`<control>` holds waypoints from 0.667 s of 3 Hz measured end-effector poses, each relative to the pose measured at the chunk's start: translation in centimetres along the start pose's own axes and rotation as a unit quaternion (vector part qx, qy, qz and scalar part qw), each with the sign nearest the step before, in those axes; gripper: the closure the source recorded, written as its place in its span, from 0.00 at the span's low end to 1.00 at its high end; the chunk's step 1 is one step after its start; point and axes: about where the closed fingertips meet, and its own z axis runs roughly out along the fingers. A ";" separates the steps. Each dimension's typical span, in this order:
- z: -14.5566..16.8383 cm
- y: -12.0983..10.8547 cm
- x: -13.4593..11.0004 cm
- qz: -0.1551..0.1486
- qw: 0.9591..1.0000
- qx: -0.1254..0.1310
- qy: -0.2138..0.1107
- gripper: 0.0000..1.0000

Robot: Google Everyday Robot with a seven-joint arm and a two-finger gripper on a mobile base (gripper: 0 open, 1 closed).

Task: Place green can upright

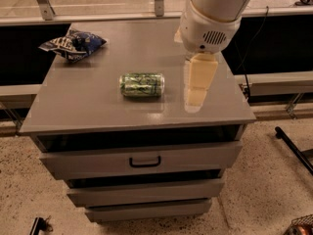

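Mottled green can (pixel 142 84), a small aluminium cylinder, lies on its side near the middle of the smooth, faintly glossy grey cabinet top (pixel 98 111). The cream plastic gripper (pixel 198 84) hangs to its right over the same surface, apart from it; it stands fully open. A crinkled blue snack bag (pixel 73 44) sits back left. The speckled terrazzo floor (pixel 264 180) lies below.

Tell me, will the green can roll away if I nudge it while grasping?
Probably: the green can lies on its side on the smooth cabinet top, so a push toward front or back would likely roll it. Its rounded, glossy wall looks slippery, and may dent if squeezed. The gripper hangs right of it in view, not touching.
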 end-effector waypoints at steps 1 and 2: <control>1.8 -0.5 -3.0 -0.021 1.000 -0.007 -0.002 0.00; 4.1 -1.8 -5.6 -0.031 0.999 -0.012 0.010 0.00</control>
